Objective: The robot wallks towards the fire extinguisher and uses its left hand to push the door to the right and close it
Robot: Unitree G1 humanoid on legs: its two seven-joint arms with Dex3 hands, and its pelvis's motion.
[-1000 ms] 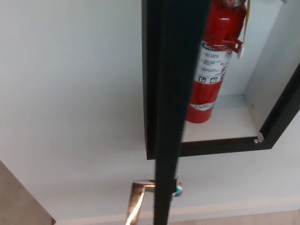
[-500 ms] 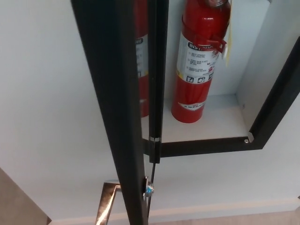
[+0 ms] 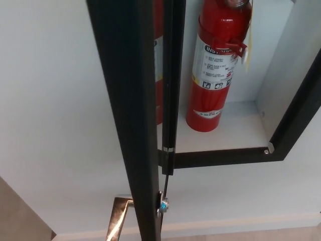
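Head view. Item: red fire extinguisher [image 3: 216, 75], upright on the white floor of a recessed wall cabinet [image 3: 235, 133], toward the cabinet's left side; white instruction label on its body, a pale tag hanging beside its neck at the right. Item: cabinet frame [image 3: 225, 157], black, lower rail and right post visible. Item: door [image 3: 128, 115], black-framed, swung out toward me and seen nearly edge-on, running from top of view to bottom; its pane carries a red reflection of the extinguisher. Item: small shiny fitting [image 3: 163, 205] at the door's lower edge, with a brass-coloured handle [image 3: 118, 221] just left of it. Surrounding wall [image 3: 50, 100] is plain white. My left and right hands: neither shows, so their fingers cannot be described.
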